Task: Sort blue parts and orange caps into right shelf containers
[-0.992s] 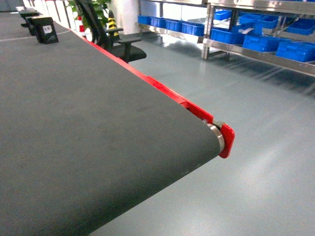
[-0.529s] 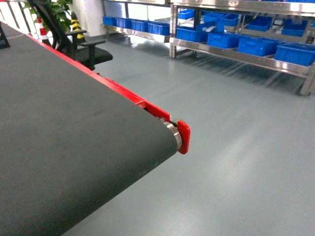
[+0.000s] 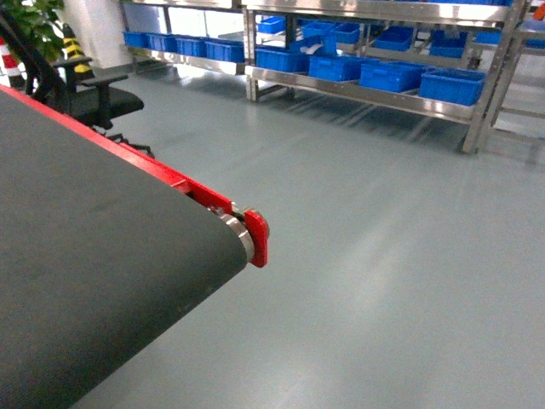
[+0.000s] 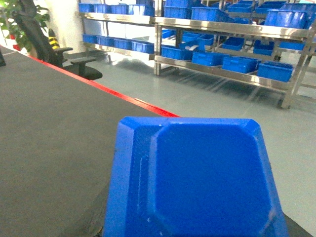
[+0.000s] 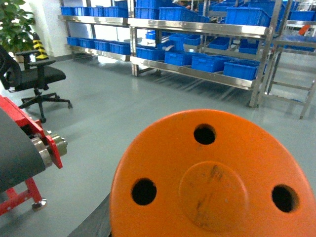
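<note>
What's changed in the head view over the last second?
The view has swung right: the conveyor belt and its red end bracket slid left in frame, the black boxes on the belt dropped out of view, and the shelf's blue crates came toward centre. The office chair shifted left too. Belt end bare throughout.

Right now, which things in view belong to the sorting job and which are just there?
Job:
blue part, filling the left wrist view
orange cap, filling the right wrist view

Just there:
blue shelf crates
conveyor belt
office chair
potted plant
</note>
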### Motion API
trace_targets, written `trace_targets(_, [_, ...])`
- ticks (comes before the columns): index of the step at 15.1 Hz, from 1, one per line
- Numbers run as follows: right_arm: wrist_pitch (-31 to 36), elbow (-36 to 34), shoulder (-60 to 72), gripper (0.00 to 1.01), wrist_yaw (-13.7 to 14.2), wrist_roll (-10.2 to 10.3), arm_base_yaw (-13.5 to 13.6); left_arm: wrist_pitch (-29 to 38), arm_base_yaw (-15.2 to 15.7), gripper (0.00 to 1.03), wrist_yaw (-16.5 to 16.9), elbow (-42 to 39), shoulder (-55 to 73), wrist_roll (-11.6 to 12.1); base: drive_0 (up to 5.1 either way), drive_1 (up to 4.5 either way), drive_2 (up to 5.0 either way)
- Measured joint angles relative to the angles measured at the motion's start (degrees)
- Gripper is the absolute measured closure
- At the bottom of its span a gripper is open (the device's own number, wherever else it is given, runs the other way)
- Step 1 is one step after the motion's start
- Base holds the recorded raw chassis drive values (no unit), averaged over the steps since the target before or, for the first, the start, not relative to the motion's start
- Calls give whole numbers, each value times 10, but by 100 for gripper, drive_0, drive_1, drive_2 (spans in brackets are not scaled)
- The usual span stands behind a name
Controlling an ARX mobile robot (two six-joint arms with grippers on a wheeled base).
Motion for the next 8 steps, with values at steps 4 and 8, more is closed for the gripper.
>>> trace_targets(4, [0,0,0,55,0,0,0,0,0,60,0,0,0,0,-161,-161,-161])
trace_targets(8, [0,0,0,55,0,0,0,0,0,60,0,0,0,0,-164,-164,-164])
